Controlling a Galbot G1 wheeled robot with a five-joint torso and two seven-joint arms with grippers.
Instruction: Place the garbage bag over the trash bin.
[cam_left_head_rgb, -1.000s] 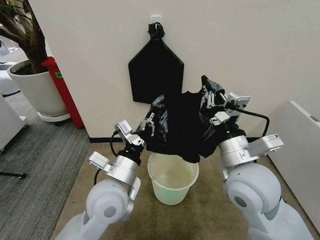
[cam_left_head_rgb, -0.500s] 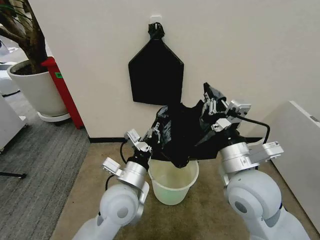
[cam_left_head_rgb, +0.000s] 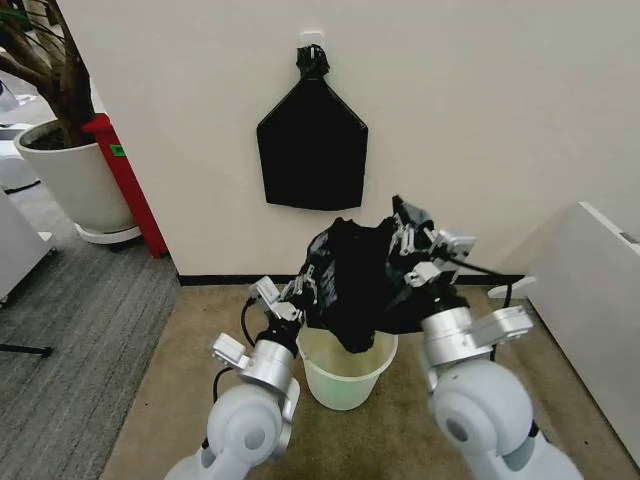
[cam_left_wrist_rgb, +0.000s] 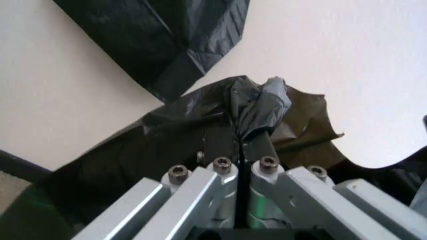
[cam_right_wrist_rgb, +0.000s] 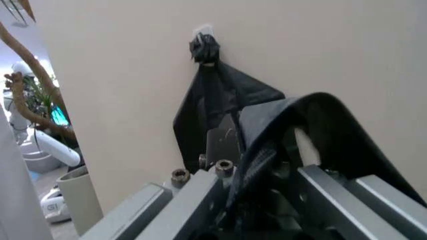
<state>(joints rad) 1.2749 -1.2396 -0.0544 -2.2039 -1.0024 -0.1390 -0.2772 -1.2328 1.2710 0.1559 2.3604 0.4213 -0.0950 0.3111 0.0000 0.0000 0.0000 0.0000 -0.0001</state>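
Observation:
The garbage bag (cam_left_head_rgb: 352, 280), black and crinkly, hangs bunched between my two grippers, right above the trash bin (cam_left_head_rgb: 343, 388). Its lowest fold dips into the mouth of this cream-white bucket on the floor. My left gripper (cam_left_head_rgb: 311, 274) is shut on the bag's left edge; in the left wrist view the fingers (cam_left_wrist_rgb: 255, 145) pinch a twisted fold of the bag (cam_left_wrist_rgb: 257, 102). My right gripper (cam_left_head_rgb: 406, 241) holds the bag's right edge higher up, shut, with the bag (cam_right_wrist_rgb: 313, 125) draped over it in the right wrist view.
The wall stands just behind the bin. A flat black bag bundle (cam_left_head_rgb: 312, 145) hangs on it from a hook. A white planter pot (cam_left_head_rgb: 72, 185) and a red stand (cam_left_head_rgb: 128, 180) are at the left, and a white cabinet (cam_left_head_rgb: 590, 300) is at the right.
Both grippers have come down and closer together with the bag. The bag now hangs lower, its bottom reaching into the bin's mouth.

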